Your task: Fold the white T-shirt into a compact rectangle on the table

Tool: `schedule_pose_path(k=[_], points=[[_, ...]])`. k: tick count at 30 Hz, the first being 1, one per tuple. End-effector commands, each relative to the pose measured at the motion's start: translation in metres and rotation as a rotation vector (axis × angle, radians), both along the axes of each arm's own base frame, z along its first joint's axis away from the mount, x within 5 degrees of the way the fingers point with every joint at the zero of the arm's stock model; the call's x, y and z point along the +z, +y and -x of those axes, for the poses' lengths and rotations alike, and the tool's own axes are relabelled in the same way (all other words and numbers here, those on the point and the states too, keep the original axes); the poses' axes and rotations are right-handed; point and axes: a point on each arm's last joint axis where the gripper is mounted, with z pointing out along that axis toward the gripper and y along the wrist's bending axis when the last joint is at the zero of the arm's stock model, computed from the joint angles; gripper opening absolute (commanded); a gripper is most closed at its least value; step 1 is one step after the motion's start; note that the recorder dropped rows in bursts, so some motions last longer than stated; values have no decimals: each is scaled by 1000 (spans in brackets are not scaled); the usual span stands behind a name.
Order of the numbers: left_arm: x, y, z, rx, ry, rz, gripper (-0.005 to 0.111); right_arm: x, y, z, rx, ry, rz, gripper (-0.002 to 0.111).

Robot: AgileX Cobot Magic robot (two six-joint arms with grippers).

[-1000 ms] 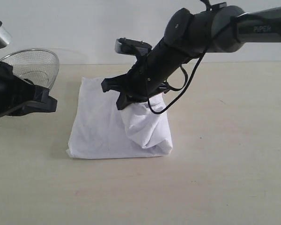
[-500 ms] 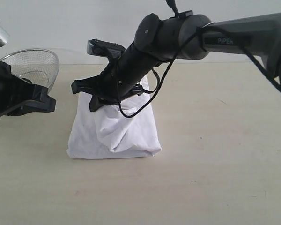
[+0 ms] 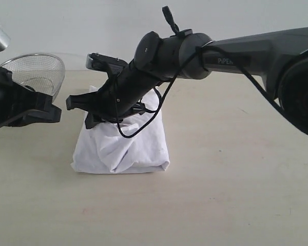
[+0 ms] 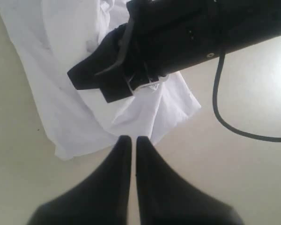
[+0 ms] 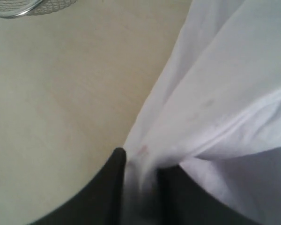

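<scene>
The white T-shirt [image 3: 118,151] lies on the table [image 3: 220,195] as a folded, rumpled bundle, roughly rectangular, with its right part doubled over to the left. My right gripper [image 3: 90,123] reaches across to the bundle's upper left corner. In the right wrist view its jaws [image 5: 140,164] stand slightly apart, open, with a fold of the shirt [image 5: 225,93] still lying between them. My left gripper [image 3: 54,110] hovers left of the shirt, shut and empty; the left wrist view shows its fingers [image 4: 130,139] pressed together just off the cloth's edge [image 4: 61,70].
A wire mesh basket [image 3: 38,72] stands at the back left, behind the left arm, and its rim shows in the right wrist view [image 5: 28,5]. The right arm's black cable [image 4: 220,108] hangs over the shirt's right side. Bare tabletop stretches to the right and front.
The right gripper carried the shirt's right flap leftwards across the bundle, narrowing it, and its jaws have parted. The left arm has not moved.
</scene>
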Motion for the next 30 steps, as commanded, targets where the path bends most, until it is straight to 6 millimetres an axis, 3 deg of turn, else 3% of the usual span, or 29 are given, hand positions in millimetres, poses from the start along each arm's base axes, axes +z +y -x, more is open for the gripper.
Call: schedule_pose_path(k=[1, 2, 3, 11, 21, 30], points=[[4, 1, 1, 1, -9, 4, 4, 5, 3, 0, 11, -23, -22, 60], [4, 1, 1, 1, -9, 4, 4, 5, 3, 0, 20, -23, -26, 67], [4, 1, 1, 1, -9, 4, 4, 5, 4, 1, 31, -22, -29, 68], [4, 1, 1, 1, -9, 4, 4, 12, 12, 7, 129, -32, -135, 40], [4, 0, 1, -2, -6, 4, 4, 18, 14, 8, 121, -15, -189, 39], [10, 1, 6, -13, -20, 7, 4, 55, 13, 21, 218, -51, -224, 39]])
